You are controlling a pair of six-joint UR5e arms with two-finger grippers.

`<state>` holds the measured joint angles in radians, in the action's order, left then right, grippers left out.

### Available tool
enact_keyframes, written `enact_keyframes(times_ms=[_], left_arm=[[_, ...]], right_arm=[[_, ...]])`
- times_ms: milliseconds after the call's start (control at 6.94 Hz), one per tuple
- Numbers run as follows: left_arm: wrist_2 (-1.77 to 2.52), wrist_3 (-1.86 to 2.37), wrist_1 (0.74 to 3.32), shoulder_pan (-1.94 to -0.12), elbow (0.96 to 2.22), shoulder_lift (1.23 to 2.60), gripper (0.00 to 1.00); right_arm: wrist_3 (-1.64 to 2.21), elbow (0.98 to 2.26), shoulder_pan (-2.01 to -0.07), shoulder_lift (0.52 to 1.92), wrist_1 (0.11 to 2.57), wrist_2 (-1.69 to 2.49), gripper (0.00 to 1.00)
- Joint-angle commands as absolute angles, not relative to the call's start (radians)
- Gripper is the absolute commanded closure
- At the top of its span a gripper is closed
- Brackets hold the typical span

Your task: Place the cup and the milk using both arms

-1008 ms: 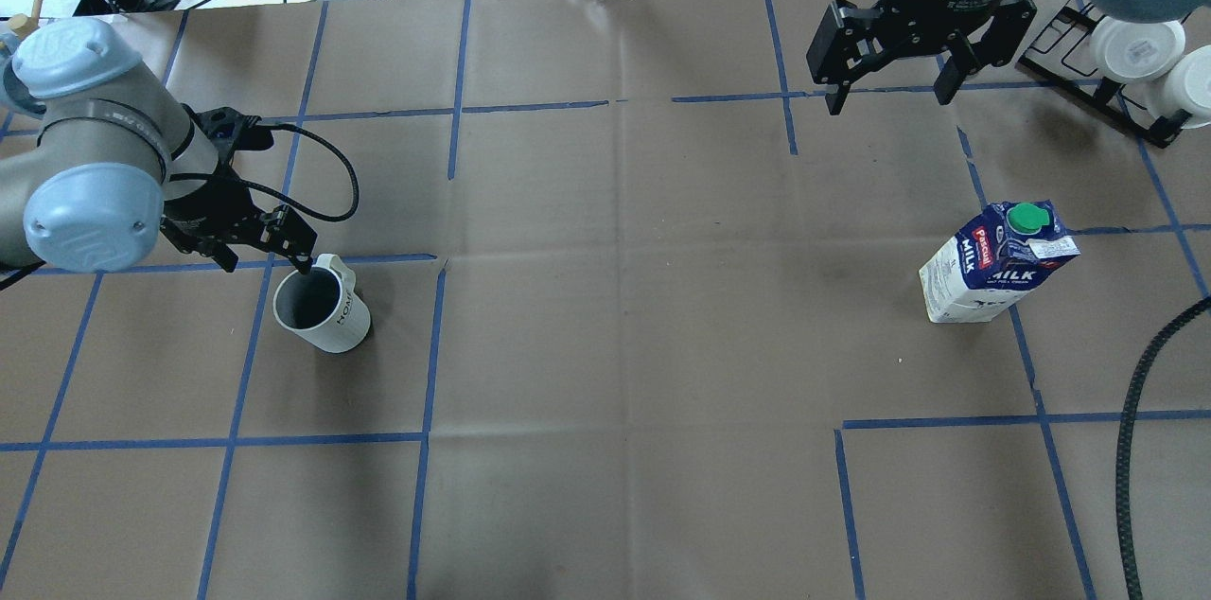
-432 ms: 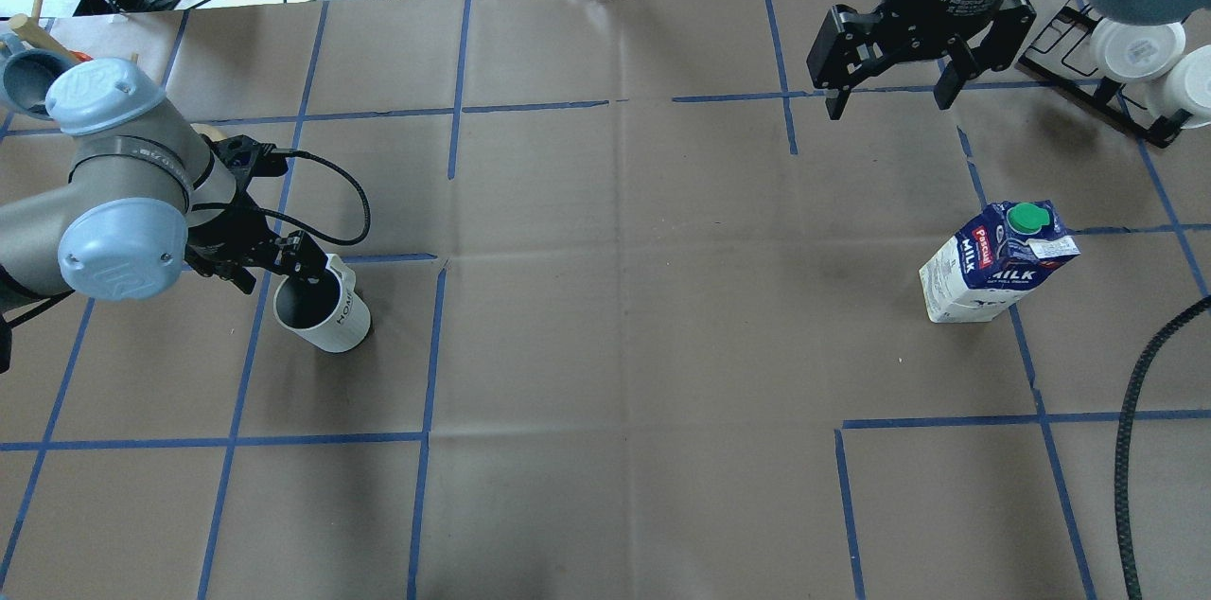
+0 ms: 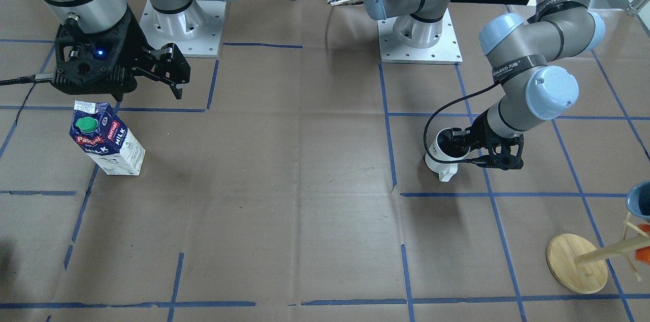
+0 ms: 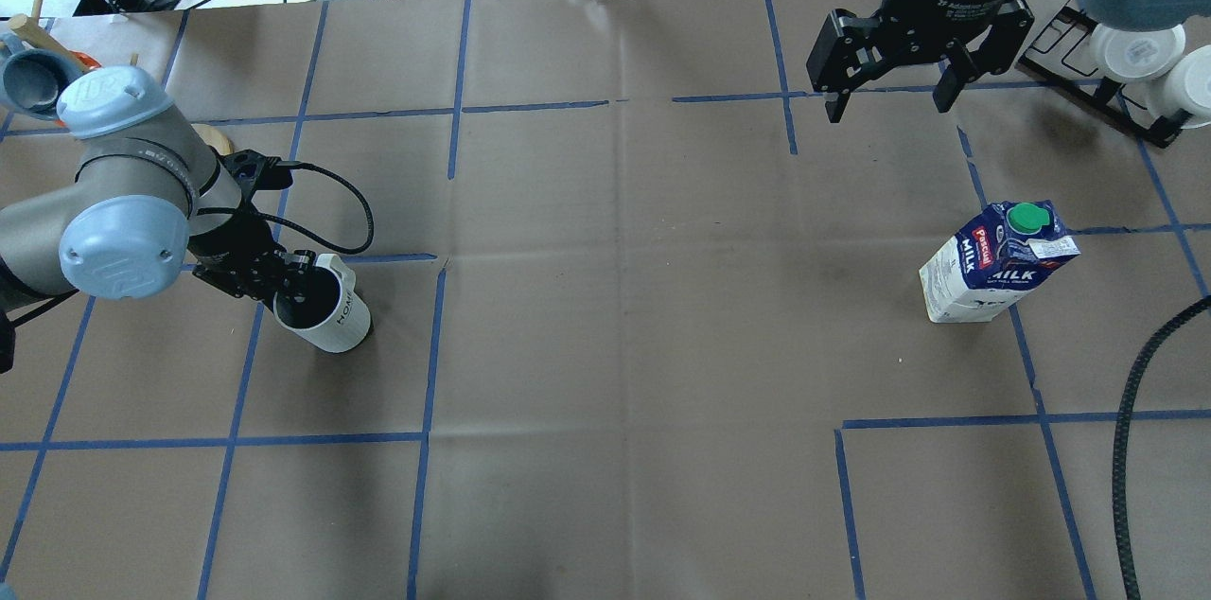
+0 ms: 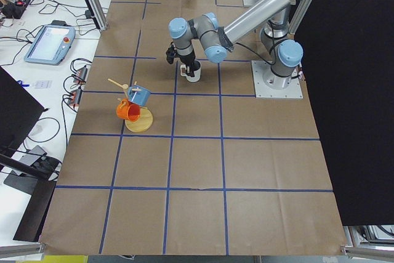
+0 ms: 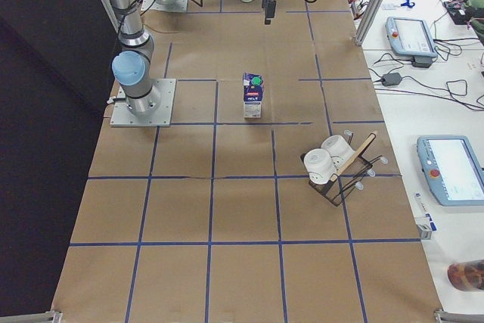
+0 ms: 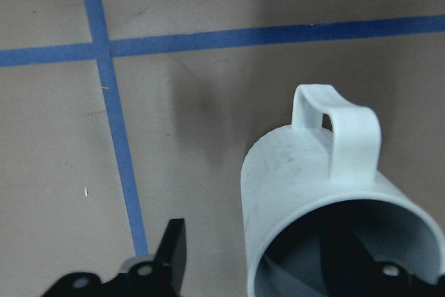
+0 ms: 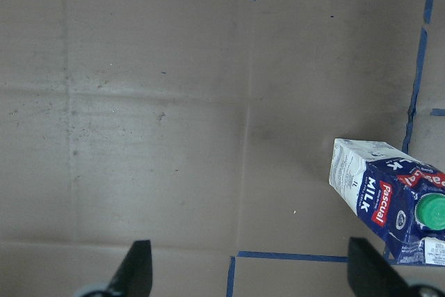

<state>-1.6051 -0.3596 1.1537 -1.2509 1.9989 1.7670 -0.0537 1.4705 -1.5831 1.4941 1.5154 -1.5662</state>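
The white cup stands upright at the table's left, handle pointing away from me. My left gripper is open and straddles the cup's rim. The left wrist view shows one finger inside the cup and the other outside it, apart from the wall. It also shows in the front-facing view. The milk carton stands upright at the right, green cap up. My right gripper is open and empty, held high beyond the milk.
A wooden mug tree with a blue and an orange mug stands at the far left. A black rack with white cups sits at the far right. A black cable hangs at the right edge.
My left gripper has moved down and toward the cup, and one finger now sits inside its rim. The cup and milk have not moved. The right gripper has barely shifted.
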Motion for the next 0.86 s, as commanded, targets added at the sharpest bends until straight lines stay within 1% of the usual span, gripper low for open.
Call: enact_keyframes(times_ms=[0, 144, 288, 432, 720], left_arm=[[-1.600, -0.357, 1.157, -1.252, 1.985, 1.764, 1.00], [-1.595, -0.345, 1.155, -1.252, 1.950, 1.776, 1.00], [-1.592, -0.313, 1.163, -1.265, 1.865, 1.795, 1.00], [-1.539, -0.283, 1.173, -1.297, 1.774, 1.843, 1.00], [-1.528, -0.182, 1.175, -1.443, 1.602, 1.946, 1.00]], right_arm=[[-0.054, 1.471, -1.583, 1.494, 1.516, -1.568, 0.00], [-0.054, 1.471, -1.583, 1.494, 1.516, -1.568, 0.00], [-0.052, 1.471, -1.582, 1.494, 1.513, -1.568, 0.00], [-0.052, 1.471, -1.583, 1.494, 1.509, -1.568, 0.00], [-0.048, 1.471, -1.582, 1.494, 1.512, -1.571, 0.00]])
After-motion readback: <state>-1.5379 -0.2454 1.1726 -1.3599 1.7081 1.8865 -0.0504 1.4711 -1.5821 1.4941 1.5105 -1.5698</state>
